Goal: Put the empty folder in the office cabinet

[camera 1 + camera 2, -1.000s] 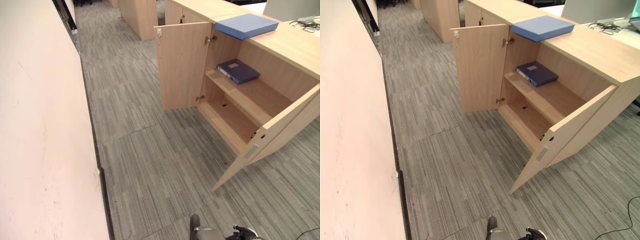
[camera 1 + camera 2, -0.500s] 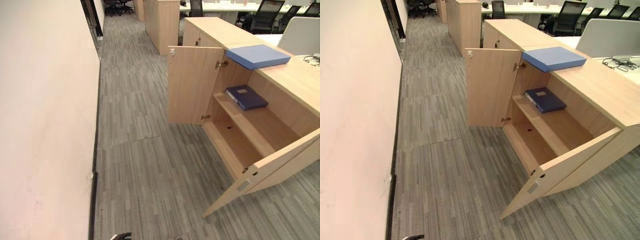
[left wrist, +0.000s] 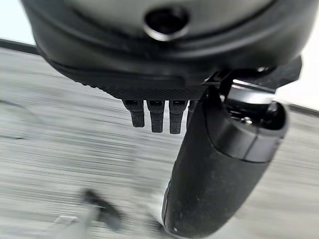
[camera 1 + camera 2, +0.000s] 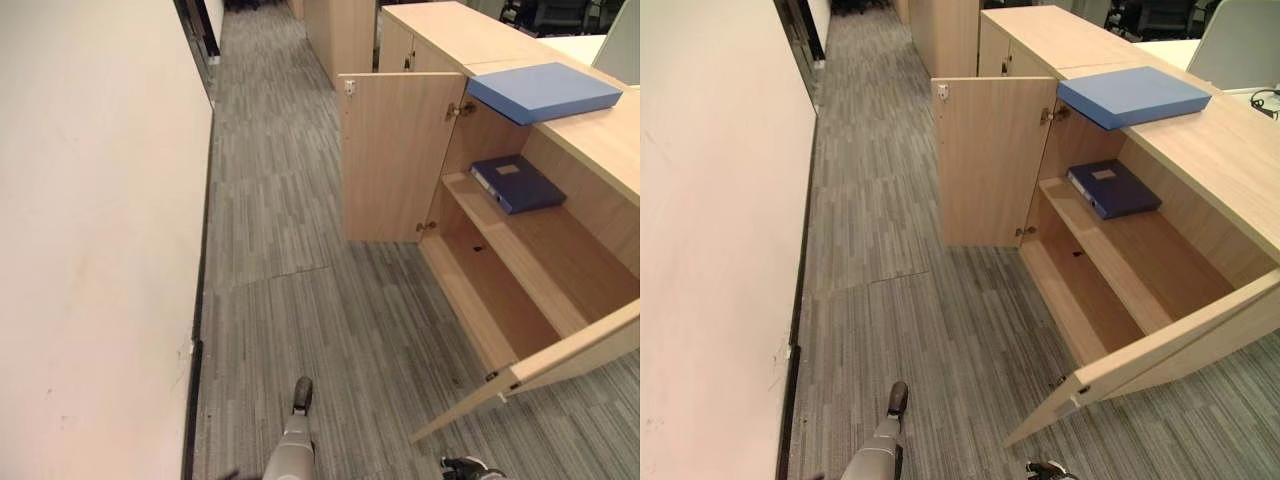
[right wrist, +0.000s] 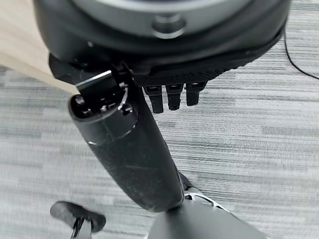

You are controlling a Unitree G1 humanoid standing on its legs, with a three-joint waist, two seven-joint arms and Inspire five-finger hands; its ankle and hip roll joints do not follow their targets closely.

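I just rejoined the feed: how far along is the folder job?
Done: both doors of the light wooden cabinet stand open, and a dark blue folder lies on its upper shelf. In hand: nothing; the left hand and right hand hang over carpet. Left: the light blue flat folder on the cabinet top looks unmoved.

Near cabinet door (image 4: 1160,355) cut off at right edge.
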